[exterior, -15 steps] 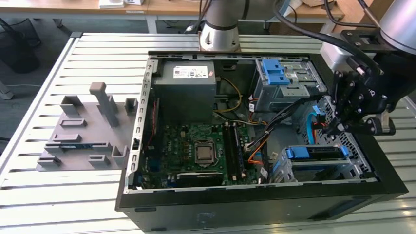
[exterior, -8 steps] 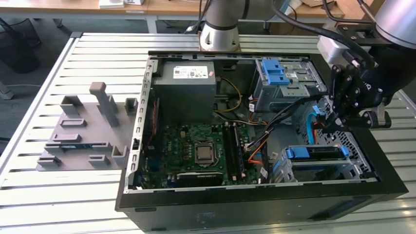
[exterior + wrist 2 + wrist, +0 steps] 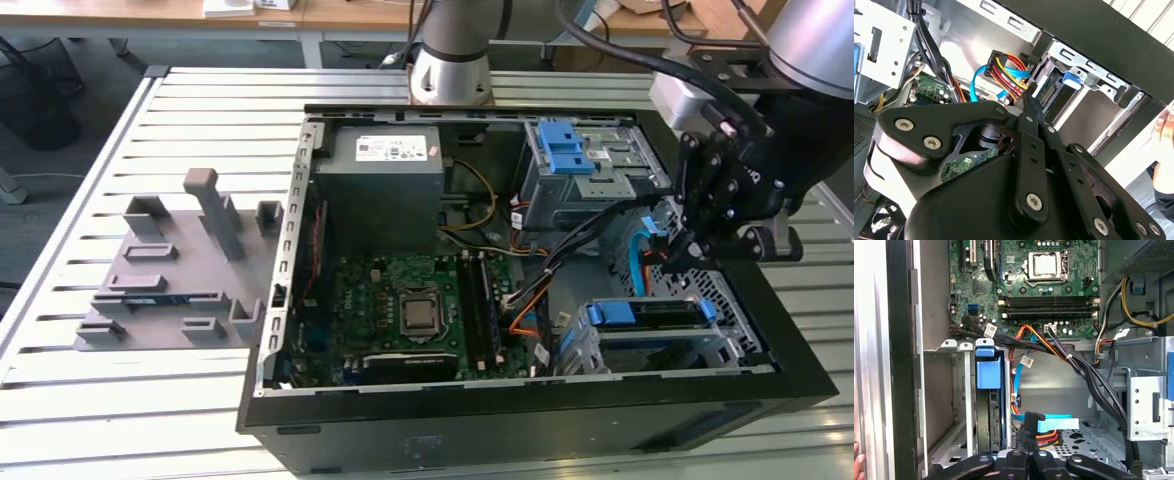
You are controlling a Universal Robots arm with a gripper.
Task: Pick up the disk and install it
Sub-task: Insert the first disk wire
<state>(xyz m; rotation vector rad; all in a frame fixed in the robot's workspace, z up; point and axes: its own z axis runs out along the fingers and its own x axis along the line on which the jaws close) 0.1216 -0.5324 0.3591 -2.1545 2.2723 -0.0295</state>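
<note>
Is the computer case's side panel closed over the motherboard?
No, in the exterior view the computer case lies open on the table and its green motherboard is fully exposed.

Green motherboard (image 3: 1024, 285), black case (image 3: 534, 425) (blue-tabbed drive carrier (image 3: 989, 372))

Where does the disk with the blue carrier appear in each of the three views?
Exterior view: the disk sits in the metal cage, toward the exterior view's right.
First wrist view: the disk stands edge-on in that cage, blue tab foremost.
Second wrist view: the disk is edge-on under the black case rim.
Shared landmark: the light-blue cable beside the cage.
</note>
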